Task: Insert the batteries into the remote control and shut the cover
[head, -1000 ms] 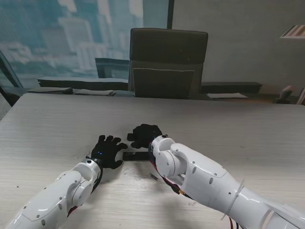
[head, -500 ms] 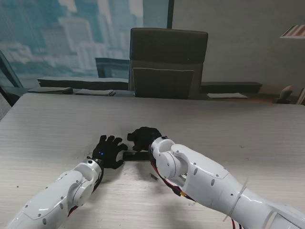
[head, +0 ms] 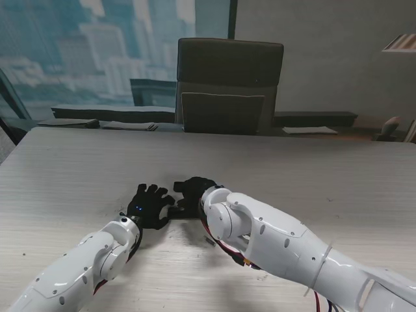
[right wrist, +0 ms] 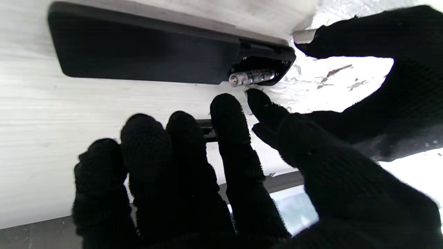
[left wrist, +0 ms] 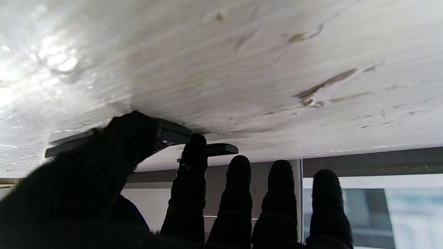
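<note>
Near the bench's middle: remote control lies flat, back up, compartment open
Battery: 1 visible, at the compartment's edge, seemingly not seated
Change: right robot hand has crept leftward since 1 s ago, closing on the compartment
Right robot hand: nearly shut, holding nothing, fingertips just beside battery
Left robot hand: spread, thumb bracing remote's end
Cover: maybe the dark strip under the right fingers, cannot tell
Obstruction: right hand partly hides the remote from the stand

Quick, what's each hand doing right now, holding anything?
Left hand: fingers spread, thumb resting on the remote control, no grasp.
Right hand: nearly shut, empty, fingertips beside the battery.
</note>
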### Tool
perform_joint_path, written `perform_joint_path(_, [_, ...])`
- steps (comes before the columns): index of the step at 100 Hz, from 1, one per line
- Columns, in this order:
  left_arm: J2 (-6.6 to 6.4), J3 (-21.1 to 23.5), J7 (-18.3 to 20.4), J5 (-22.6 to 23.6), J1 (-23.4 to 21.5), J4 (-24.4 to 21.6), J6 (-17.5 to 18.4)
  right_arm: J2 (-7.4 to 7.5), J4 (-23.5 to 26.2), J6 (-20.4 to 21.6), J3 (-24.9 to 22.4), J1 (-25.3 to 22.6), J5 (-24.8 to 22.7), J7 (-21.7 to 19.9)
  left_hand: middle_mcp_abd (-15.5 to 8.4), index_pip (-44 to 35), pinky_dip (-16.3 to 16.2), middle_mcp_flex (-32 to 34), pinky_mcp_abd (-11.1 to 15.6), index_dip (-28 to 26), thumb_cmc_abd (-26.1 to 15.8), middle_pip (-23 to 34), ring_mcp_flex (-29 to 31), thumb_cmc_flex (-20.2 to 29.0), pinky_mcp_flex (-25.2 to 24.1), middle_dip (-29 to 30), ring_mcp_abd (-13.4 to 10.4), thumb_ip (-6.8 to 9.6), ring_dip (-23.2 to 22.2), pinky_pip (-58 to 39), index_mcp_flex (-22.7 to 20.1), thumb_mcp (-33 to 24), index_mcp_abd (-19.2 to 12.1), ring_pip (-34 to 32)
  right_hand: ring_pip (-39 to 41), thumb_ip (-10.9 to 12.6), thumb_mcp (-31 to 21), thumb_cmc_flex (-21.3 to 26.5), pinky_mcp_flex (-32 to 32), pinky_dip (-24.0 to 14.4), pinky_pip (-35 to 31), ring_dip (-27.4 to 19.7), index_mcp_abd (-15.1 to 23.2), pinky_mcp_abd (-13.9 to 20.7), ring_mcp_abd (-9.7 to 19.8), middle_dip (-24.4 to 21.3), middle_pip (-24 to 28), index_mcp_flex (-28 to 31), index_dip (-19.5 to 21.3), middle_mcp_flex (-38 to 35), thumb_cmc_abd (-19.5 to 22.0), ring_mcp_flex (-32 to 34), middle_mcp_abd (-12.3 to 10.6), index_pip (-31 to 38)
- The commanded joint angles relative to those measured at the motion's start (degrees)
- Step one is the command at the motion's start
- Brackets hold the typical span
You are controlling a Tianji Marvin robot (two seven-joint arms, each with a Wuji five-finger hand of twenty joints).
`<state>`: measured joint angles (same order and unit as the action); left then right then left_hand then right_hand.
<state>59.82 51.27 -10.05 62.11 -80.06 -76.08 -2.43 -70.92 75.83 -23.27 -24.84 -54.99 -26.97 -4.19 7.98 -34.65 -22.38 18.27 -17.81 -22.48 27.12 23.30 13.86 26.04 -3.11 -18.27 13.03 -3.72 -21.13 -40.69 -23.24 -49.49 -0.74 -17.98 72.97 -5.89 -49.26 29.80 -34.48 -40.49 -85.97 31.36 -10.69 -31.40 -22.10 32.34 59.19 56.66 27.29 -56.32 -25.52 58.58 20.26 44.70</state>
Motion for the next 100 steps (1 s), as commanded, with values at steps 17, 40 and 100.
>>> perform_joint_path(17, [0.04,-0.49,1.39,-0.11,-0.69,0.81,-0.15,-1.49,-1.53,-2.07,1.97,1.80,2.79,-2.99,1.00,-8.33,0.00,0.67,-0.55,-3.50,-0.46,0.31,-0.98,0.80,-0.89,-0.07,0.66,0.96,0.36,0.40,-7.68,-0.40,-2.05,-0.30,3.52,1.40,0.76,1.28,-2.60,-2.02,-5.43,1.24,-1.45,-2.02,-0.63,1.87,3.11,2.07,1.51,-2.46,3.62,2.97,3.34,-0.38])
perform_joint_path(40, [0.05,-0.54,1.18,0.03,-0.72,0.87,-0.59,-2.77,-4.09,-3.51,3.26,3.16,4.67,-3.53,1.08,-8.68,0.03,0.97,-0.56,-3.79,-0.70,0.36,-0.90,0.87,-0.85,-0.15,0.68,1.00,0.37,0.18,-7.86,-0.32,-1.82,-0.42,3.65,1.51,0.90,1.55,-2.66,-2.05,-5.57,1.02,-1.61,-2.15,-0.78,2.02,3.05,1.83,1.61,-2.38,4.16,2.93,3.49,-0.07])
perform_joint_path(100, [0.11,-0.63,0.67,0.23,-0.72,1.10,-1.43,-2.94,-3.74,-4.19,2.79,2.74,5.61,-3.27,1.19,-7.32,0.05,0.92,-0.58,-3.32,-1.61,0.44,-0.79,0.80,-0.86,-0.27,0.78,1.02,0.31,-0.24,-6.76,0.14,-0.65,-0.67,1.86,3.33,1.74,-0.76,-0.29,-1.17,-3.93,0.73,-1.99,-1.68,-0.87,1.55,1.73,0.69,3.12,-0.40,2.55,0.70,3.43,-5.22])
